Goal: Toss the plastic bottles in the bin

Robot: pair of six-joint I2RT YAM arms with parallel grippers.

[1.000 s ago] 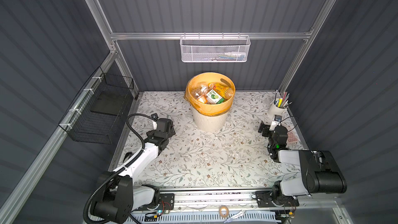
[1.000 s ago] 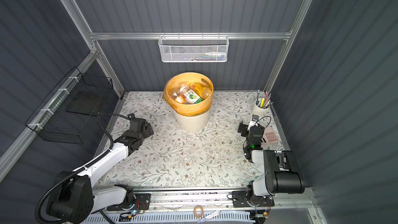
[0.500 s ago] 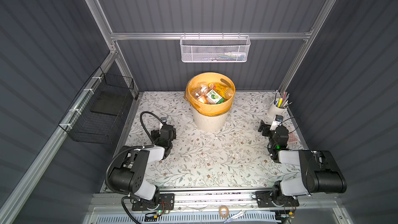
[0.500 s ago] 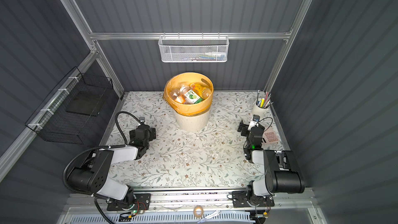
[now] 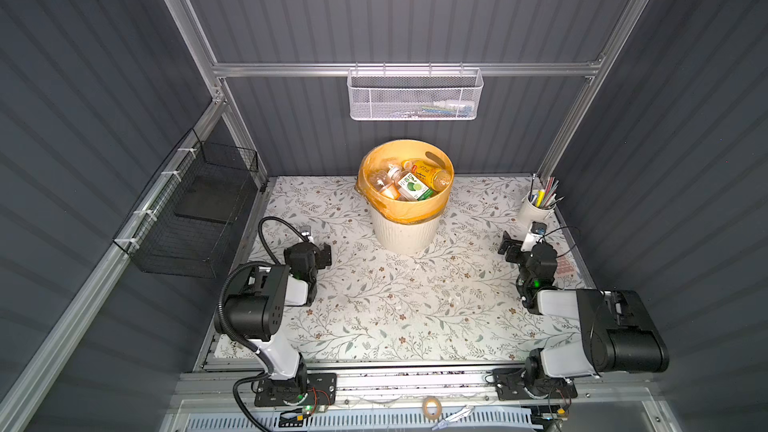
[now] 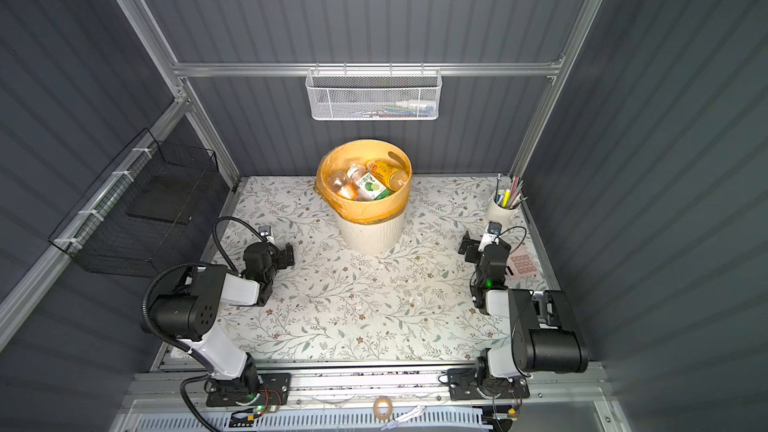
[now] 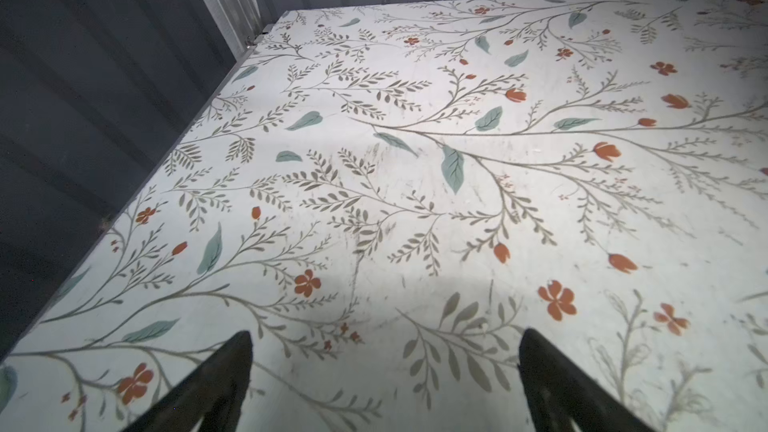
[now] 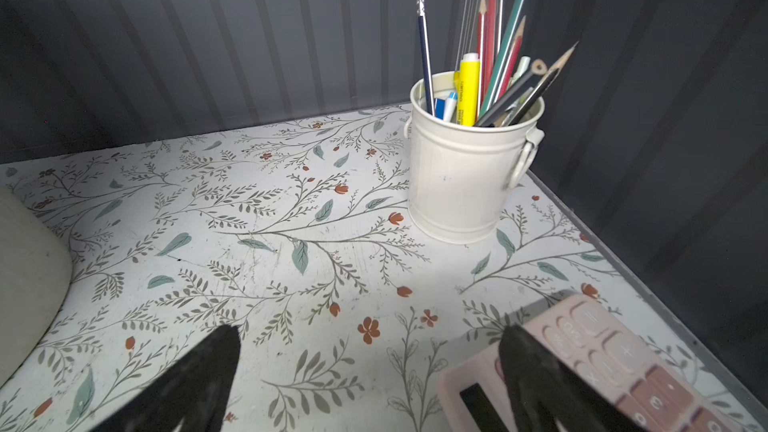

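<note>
Bottles (image 5: 405,184), several, inside bin (image 5: 401,238); left hand (image 7: 384,338) and right hand (image 8: 370,332) wide, empty, flanking bin; likely done, so park clear.

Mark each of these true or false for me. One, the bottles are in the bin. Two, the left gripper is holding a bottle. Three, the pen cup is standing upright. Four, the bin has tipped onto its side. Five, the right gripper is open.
1. The plastic bottles lie inside the bin. True.
2. The left gripper holds a bottle. False: its fingers stand apart with only bare tabletop between them.
3. The pen cup stands upright on the table. True.
4. The bin lies on its side. False: it stands upright, its mouth facing up.
5. The right gripper is open. True, and nothing is held in it.
</note>
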